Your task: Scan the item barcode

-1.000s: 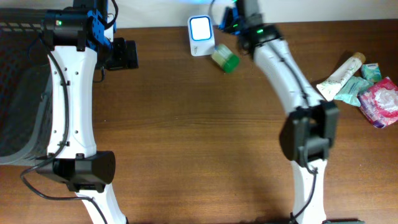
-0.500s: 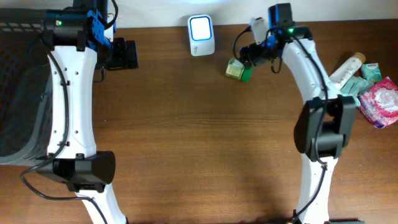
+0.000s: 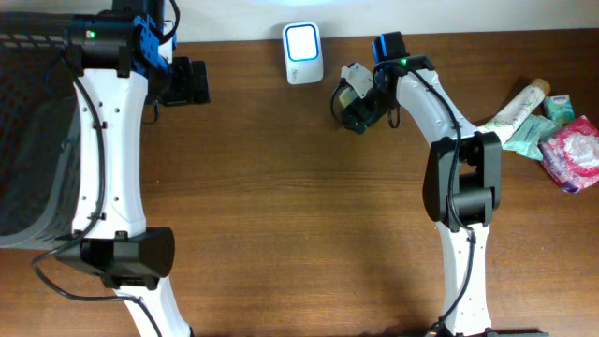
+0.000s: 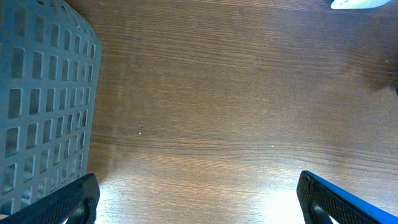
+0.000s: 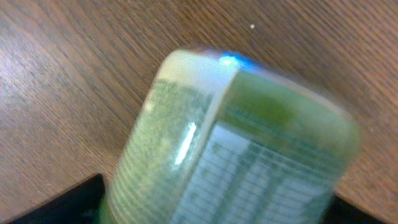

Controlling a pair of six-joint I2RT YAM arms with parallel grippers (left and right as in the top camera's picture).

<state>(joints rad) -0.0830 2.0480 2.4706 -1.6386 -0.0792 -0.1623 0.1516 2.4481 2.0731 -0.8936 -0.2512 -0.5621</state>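
Our right pincer point(image 3: 358, 96) is closing around the green plastic bottle point(image 5: 230, 143) across its stiff body; we judge it light, slick. Our left pincer point(image 4: 199, 202) stands released, empty.

This looks like a mock shop checkout set up in a robotics lab, not a real store. Two white robot arms, the left arm point(image 3: 108, 159) and the right arm point(image 3: 440, 103), stand at a wood-grain table point(image 3: 281, 215) against a plain pale wall point(image 3: 468, 14). At the far edge sits a small white scanner point(image 3: 303, 42) with a lit blue face. A dark mesh basket point(image 3: 33, 131) stands on the left. On the right lie retail goods in a heap: a tube point(image 3: 513, 112) and what seem to be soft packets point(image 3: 573, 154), too small to read.
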